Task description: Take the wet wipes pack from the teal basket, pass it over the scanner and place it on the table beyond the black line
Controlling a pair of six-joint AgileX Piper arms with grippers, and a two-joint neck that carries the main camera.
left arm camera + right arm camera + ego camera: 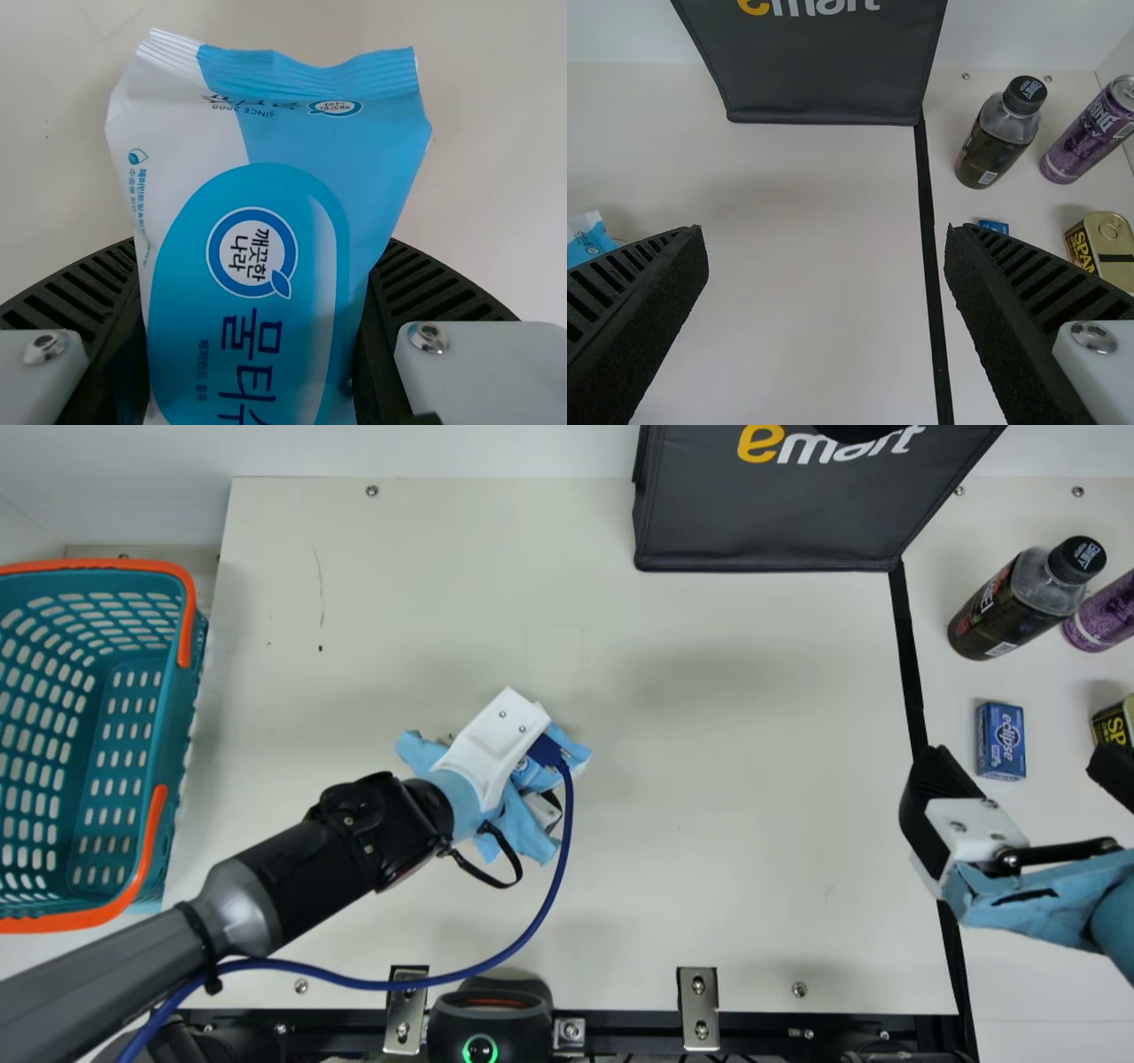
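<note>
In the main view my left gripper (496,748) is over the middle of the table, holding the wet wipes pack (571,751), whose blue-and-white end sticks out. In the left wrist view my left gripper (252,292) is shut on the pack (310,204), its ribbed fingers against both sides. The teal basket (182,717) stands at the far left. The scanner (489,1019), with a green-lit ring, is at the table's front edge. My right gripper (1023,771) is over the black line (910,664); in the right wrist view the right gripper (824,239) is open, nothing between its fingers.
Beyond the black line are a dark bottle (1001,607), a purple can (1103,615), a small blue box (1001,741) and a yellow-black tin (1114,722). A dark bag (771,518) stands at the table's back. A blue cable hangs beside my left arm.
</note>
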